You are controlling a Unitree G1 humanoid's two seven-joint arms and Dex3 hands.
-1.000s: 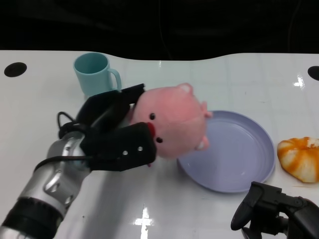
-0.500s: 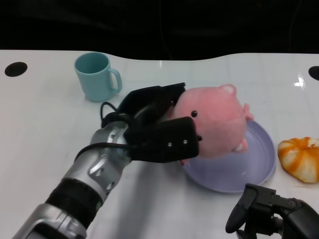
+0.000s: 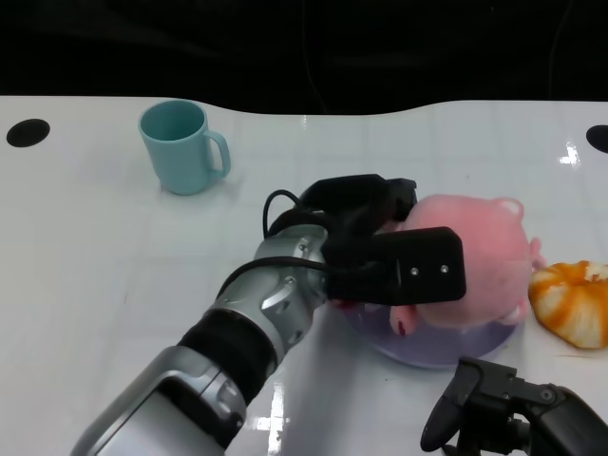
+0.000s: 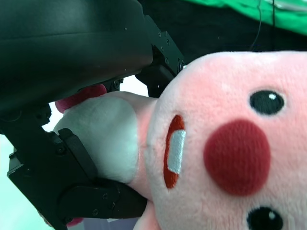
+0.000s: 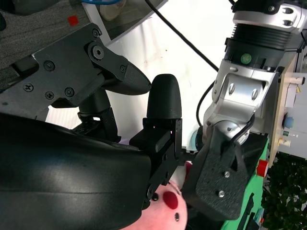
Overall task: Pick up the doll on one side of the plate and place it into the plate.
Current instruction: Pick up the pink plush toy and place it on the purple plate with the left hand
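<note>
Fingers of your left hand (image 3: 385,256) remain clamped around the pink doll (image 3: 480,261), which has travelled from beside the teal cup (image 3: 183,145) to over the lavender plate (image 3: 429,347); release comes next, while your right hand (image 3: 513,418) waits empty, fingers closed.

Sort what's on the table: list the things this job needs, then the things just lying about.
Part of the job:
pink doll, gripped by the left hand
purple plate, under the doll

Just lying about:
teal mug
orange bun, beside the plate
right hand, holding nothing
</note>
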